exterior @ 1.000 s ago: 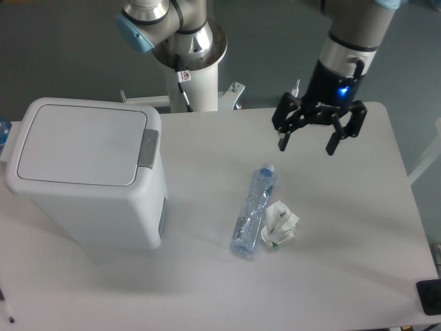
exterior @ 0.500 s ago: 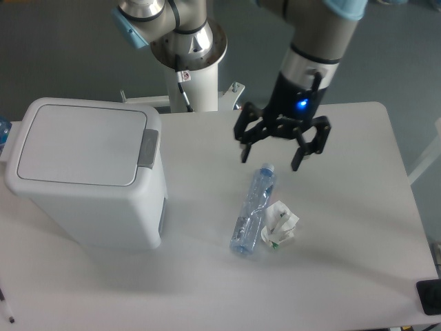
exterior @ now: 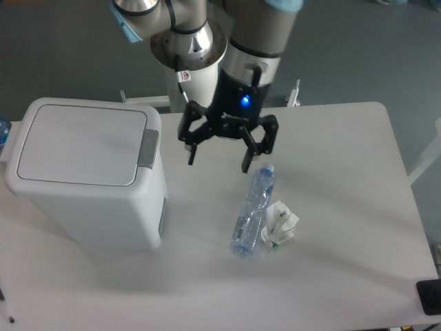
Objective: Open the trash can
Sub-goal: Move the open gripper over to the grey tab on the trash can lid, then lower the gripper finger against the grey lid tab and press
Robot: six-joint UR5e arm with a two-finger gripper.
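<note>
The trash can (exterior: pixel 83 172) is a big white bin on the left of the table, its flat lid down and a grey push tab (exterior: pixel 148 148) on its right rim. My gripper (exterior: pixel 218 160) hangs open above the table, a short way right of the tab and apart from it. Nothing is between its fingers.
A crushed clear plastic bottle (exterior: pixel 252 209) lies just right of and below the gripper, with a crumpled white wrapper (exterior: pixel 280 225) beside it. The arm's base column (exterior: pixel 189 58) stands behind the table. A dark object (exterior: pixel 429 296) sits at the bottom right corner.
The gripper has swept left across the table, from the far right side to near the trash can's tab, staying open. Bottle, wrapper and bin have not moved.
</note>
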